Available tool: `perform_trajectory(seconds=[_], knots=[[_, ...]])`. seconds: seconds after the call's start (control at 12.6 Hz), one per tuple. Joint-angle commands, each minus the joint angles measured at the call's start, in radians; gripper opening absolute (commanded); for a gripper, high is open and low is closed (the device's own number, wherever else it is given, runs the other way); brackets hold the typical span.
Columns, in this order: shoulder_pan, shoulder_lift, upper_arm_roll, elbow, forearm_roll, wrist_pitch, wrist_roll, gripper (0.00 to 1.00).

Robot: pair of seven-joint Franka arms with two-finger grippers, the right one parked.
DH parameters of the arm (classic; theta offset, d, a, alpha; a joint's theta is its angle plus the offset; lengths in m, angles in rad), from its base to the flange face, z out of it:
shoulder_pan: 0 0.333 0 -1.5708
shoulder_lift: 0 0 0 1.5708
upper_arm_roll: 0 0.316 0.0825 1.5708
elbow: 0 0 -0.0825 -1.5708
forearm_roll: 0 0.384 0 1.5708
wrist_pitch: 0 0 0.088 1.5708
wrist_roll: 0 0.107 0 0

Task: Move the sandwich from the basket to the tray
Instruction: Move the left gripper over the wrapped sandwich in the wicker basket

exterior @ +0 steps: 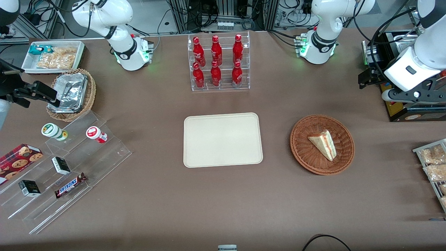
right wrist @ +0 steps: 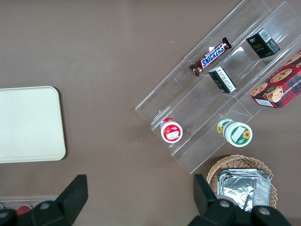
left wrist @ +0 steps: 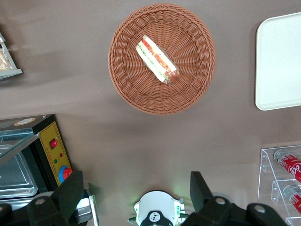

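The sandwich [exterior: 323, 144] [left wrist: 157, 59], a pale wedge with red and green filling along its edge, lies in the round reddish-brown woven basket [exterior: 303, 150] [left wrist: 127, 89]. The cream tray [exterior: 223, 140] [left wrist: 280, 66] lies flat and bare beside the basket, toward the parked arm's end of the table. My gripper [exterior: 374, 85] [left wrist: 135, 190] hangs open high above the table, farther from the front camera than the basket and toward the working arm's end. Nothing is between its fingers [left wrist: 70, 190].
A clear rack of red bottles [exterior: 218, 62] [left wrist: 287, 169] stands farther from the front camera than the tray. A black appliance [exterior: 400, 104] [left wrist: 33, 155] sits beneath my gripper. Snack packs [exterior: 433, 164] lie at the working arm's end. Acrylic steps with snacks [exterior: 66, 167] and a foil-filled basket [exterior: 71, 94] sit at the parked arm's end.
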Motion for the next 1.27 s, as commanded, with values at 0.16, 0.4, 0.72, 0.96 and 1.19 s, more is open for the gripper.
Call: perform_trajectory(seconds=[0.16, 0.4, 0.72, 0.96, 1.19], knots=[[0.007, -0.001, 0.006, -0.013, 0.008, -0.011, 0.007, 1.0], [0.006, -0.001, 0.005, -0.116, 0.008, 0.098, 0.007, 1.0], [0.007, -0.005, 0.005, -0.278, -0.003, 0.269, 0.005, 1.0], [0.007, -0.025, 0.006, -0.412, -0.002, 0.42, -0.009, 1.0], [0.007, -0.025, 0.006, -0.515, -0.002, 0.549, -0.108, 1.0]])
